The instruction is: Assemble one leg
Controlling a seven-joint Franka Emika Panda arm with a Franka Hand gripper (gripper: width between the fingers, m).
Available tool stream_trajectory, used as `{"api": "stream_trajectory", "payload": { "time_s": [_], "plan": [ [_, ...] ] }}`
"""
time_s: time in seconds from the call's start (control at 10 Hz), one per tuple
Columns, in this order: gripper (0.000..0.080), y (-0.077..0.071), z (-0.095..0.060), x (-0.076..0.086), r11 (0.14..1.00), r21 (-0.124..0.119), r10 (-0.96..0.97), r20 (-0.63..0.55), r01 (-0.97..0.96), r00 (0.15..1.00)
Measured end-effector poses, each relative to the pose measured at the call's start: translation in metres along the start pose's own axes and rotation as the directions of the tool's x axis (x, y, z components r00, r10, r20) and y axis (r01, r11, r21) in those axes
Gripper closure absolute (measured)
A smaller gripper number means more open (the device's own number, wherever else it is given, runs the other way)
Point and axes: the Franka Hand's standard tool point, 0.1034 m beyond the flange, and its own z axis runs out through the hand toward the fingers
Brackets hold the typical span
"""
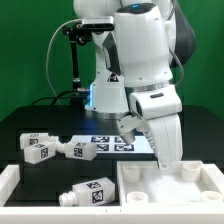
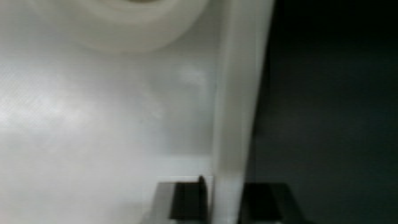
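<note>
Closest leg (image 1: 88, 192) lies on its side just beside the big white tray (image 1: 128, 190), gripper (image 1: 166, 160) down at the tray's far rim, pinching it

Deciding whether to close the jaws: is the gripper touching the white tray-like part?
Yes. Exterior view: gripper low at the tray-like part, tips unclear. Wrist view: its wall clamped between the fingertips.

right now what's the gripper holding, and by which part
The gripper straddles a wall of the white tray-like part; the wall is clamped.
</note>
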Motion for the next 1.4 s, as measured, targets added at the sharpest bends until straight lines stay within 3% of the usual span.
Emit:
{"api": "stream_trajectory", "payload": {
  "time_s": [0.3, 0.4, 0.5, 0.8, 1.4],
  "plan": [
    [0.0359, -0.002, -0.001, -0.002, 1.000, 0.001, 0.001, 0.003, -0.001, 1.000],
    [0.0359, -0.013, -0.009, -0.006, 1.000, 0.004, 0.005, 0.020, -0.005, 1.000],
    [0.0204, -0.023, -0.026, -0.011, 1.000, -0.004, 0.002, 0.048, -0.002, 0.999],
    [0.0153, -0.051, -0.065, -0.031, 0.998, -0.039, 0.059, 0.116, -0.055, 0.991],
    [0.0151, -0.053, -0.062, -0.035, 0.997, -0.032, 0.069, 0.113, -0.066, 0.991]
  ]
}}
